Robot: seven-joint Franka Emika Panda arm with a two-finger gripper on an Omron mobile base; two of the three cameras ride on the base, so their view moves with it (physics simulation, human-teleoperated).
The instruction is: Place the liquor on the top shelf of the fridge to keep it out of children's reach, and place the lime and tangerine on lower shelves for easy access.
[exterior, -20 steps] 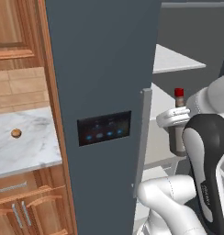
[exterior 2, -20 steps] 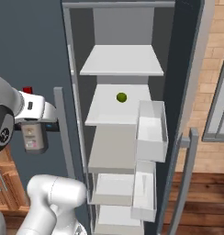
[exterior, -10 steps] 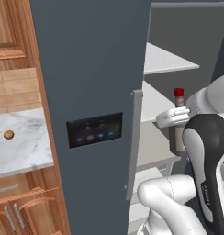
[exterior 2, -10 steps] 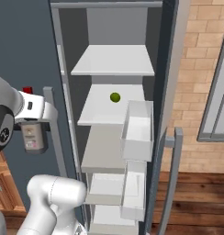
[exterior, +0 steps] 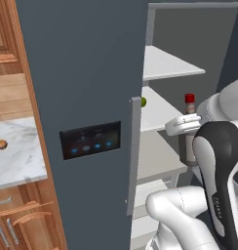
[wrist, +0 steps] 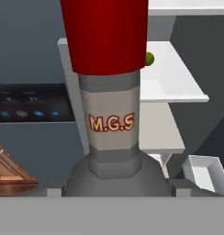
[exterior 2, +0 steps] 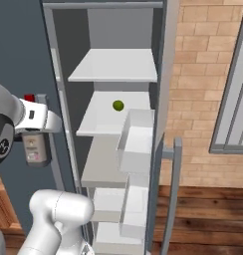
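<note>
Left base view: the fridge (exterior: 87, 73) fills the left and centre of the frame, its black door panel (exterior: 90, 140) with blue lights at mid-height; right of the door edge the pale shelves show, the top shelf (exterior: 165, 63) in the upper right, the lime (exterior: 143, 102) peeking out just past the door edge on the shelf below it; at right centre the liquor (exterior: 189, 128) stands upright, red cap up, clasped by the gripper (exterior: 185, 126); a small orange-brown ball, the tangerine (exterior: 1, 144), lies on the marble counter (exterior: 18, 161) at the left edge. In the right base view the bottle hangs at left centre under the white hand, the lime sits on the second shelf at centre; white door bins (exterior 2: 136, 144) stand right of the shelves. In the hand view the bottle's neck and cap rise through the centre, so the fingers hold the liquor.
</note>
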